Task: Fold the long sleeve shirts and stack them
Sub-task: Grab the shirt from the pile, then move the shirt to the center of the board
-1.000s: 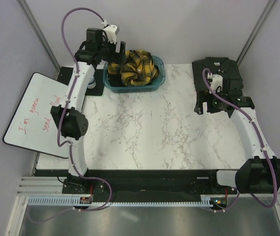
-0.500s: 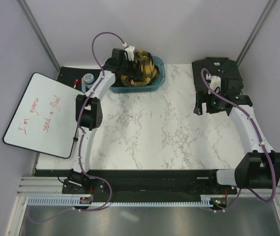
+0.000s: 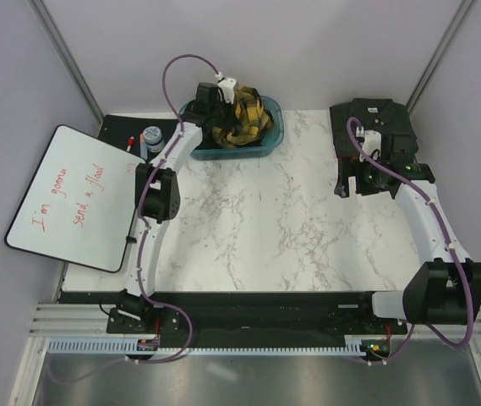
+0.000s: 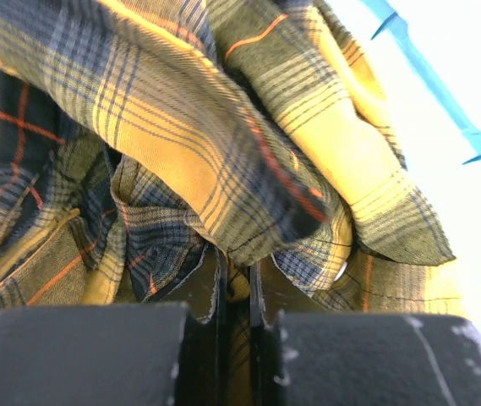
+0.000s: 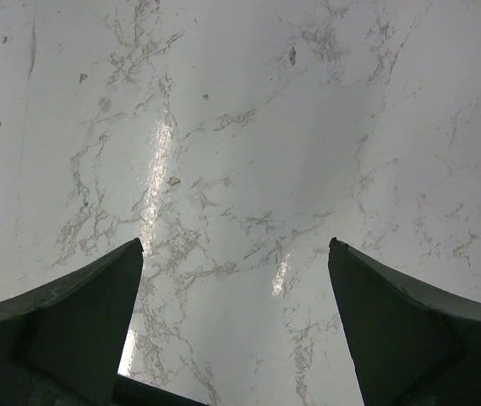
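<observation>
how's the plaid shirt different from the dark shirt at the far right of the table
The plaid shirt is yellow and black with thin red lines; the dark shirt is plain. The plaid shirt sits crumpled in the blue bin; the dark shirt lies folded flat on the table. The left gripper pinches the plaid shirt; nothing holds the dark shirt. Both sit at the table's far edge.

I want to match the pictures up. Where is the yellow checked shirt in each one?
Top external: the yellow-and-black plaid fabric shirt is bunched in the blue plastic tub, top centre.
Left wrist: it fills most of the picture.
Right wrist: not in it.
Shared landmark: the tub's blue rim, upper right in the left wrist view.
</observation>
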{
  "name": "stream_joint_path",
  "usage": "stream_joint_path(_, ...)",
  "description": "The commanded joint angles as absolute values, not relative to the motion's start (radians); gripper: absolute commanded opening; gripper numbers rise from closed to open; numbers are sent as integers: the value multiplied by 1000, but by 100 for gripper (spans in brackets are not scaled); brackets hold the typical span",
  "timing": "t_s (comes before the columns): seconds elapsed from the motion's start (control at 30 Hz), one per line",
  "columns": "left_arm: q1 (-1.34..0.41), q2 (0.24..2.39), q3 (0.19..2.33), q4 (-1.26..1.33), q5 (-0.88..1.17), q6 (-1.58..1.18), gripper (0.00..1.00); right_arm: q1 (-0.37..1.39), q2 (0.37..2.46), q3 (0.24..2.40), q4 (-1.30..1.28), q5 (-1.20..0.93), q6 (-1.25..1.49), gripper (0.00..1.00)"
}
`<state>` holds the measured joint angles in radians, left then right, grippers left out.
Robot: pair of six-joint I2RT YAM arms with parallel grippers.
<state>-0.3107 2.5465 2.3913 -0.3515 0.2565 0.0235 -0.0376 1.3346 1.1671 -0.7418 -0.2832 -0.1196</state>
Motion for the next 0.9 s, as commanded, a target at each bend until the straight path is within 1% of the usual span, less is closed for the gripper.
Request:
stream_joint_path(0.0, -316, 2266, 2471, -252, 288, 17, 2, -44, 1302, 1206, -733, -291, -121, 98)
stream_joint_path(0.03, -319, 2196, 2473, -250, 282, 14, 2, -46, 1299, 1206, -730, -294, -118, 98)
stream_joint_path(0.17, -336, 2045, 2465, -264, 278, 11, 2, -58, 1292, 1207, -724, -322, -107, 98)
stream_joint_path(0.33, -374, 1904, 2462, -287, 294, -25, 2, -83, 1296, 1246, -724, -362, -89, 98)
stream_joint_path(0.47, -443, 1800, 2441, -331, 321, -49, 2, -98, 1295, 1276, -732, -388, -81, 98)
stream_joint_path(0.5, -454, 1754, 2386, -337, 322, -73, 2, -101, 1293, 1282, -733, -391, -81, 98)
stream_joint_path(0.57, -462, 1700, 2295, -347, 432, -127, 2, -110, 1290, 1287, -736, -399, -80, 98)
stream_joint_path(0.6, -462, 1650, 2184, -356, 483, -156, 2, -115, 1290, 1292, -739, -402, -80, 98)
stream_joint_path(0.63, -462, 1622, 2113, -360, 586, -158, 3, -126, 1289, 1295, -745, -406, -83, 98)
stream_joint_path(0.67, -460, 1594, 2039, -394, 645, -143, 21, -133, 1282, 1296, -747, -414, -84, 98)
stream_joint_path(0.7, -457, 1538, 1899, -444, 705, -65, 41, -138, 1284, 1302, -761, -422, -93, 98)
stream_joint_path(0.73, -456, 1514, 1837, -504, 762, -13, 64, -149, 1282, 1307, -771, -426, -106, 98)
stream_joint_path(0.77, -446, 1491, 1778, -565, 747, 47, 99, -156, 1279, 1312, -784, -428, -116, 98)
stream_joint_path(0.8, -428, 1468, 1643, -656, 723, 114, 99, -164, 1276, 1316, -810, -428, -147, 98)
stream_joint_path(0.83, -396, 1415, 1562, -669, 707, 133, 99, -181, 1272, 1316, -827, -428, -167, 98)
stream_joint_path(0.87, -300, 1390, 1420, -672, 712, 171, 99, -193, 1267, 1315, -842, -431, -188, 98)
